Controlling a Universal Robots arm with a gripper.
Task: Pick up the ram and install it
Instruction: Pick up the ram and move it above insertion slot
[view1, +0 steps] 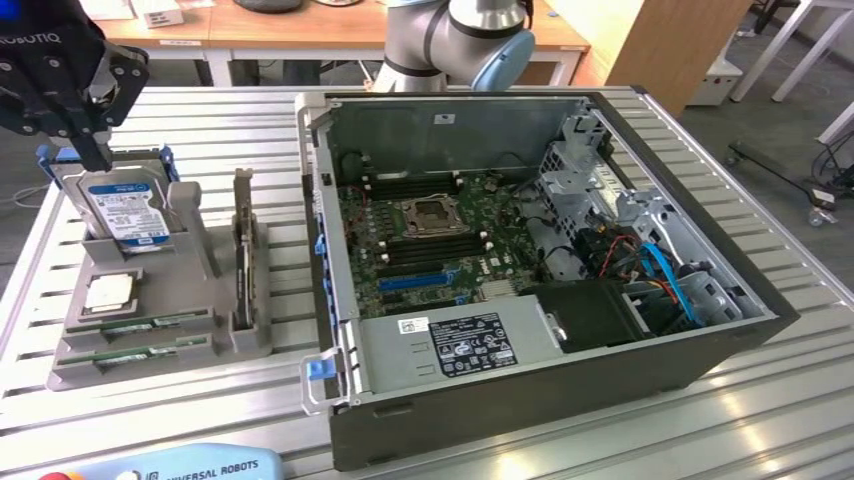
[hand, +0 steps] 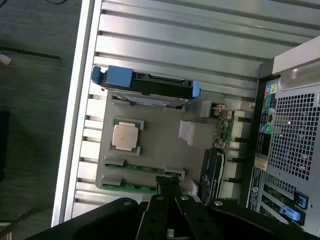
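Observation:
Two ram sticks lie in slots at the near end of the grey parts holder (view1: 80, 370): one ram (view1: 147, 324) and a second ram (view1: 134, 352) beside it. They appear in the wrist view as thin green strips, ram (hand: 142, 167) and ram (hand: 125, 187). My gripper (view1: 94, 158) hangs shut at the exterior view's far left, high above the holder, on the rams' side of the upright hard drive (view1: 127, 205). Nothing is between its fingers. In the wrist view the closed gripper (hand: 168, 181) points down towards the rams' end of the holder.
The holder also carries a square silver processor (view1: 110, 290) and a dark expansion card (view1: 243, 250) standing on edge. The open computer case (view1: 747, 330) with its motherboard (view1: 427, 235) lies to the exterior view's right. A teach pendant (view1: 174, 465) sits at the front table edge.

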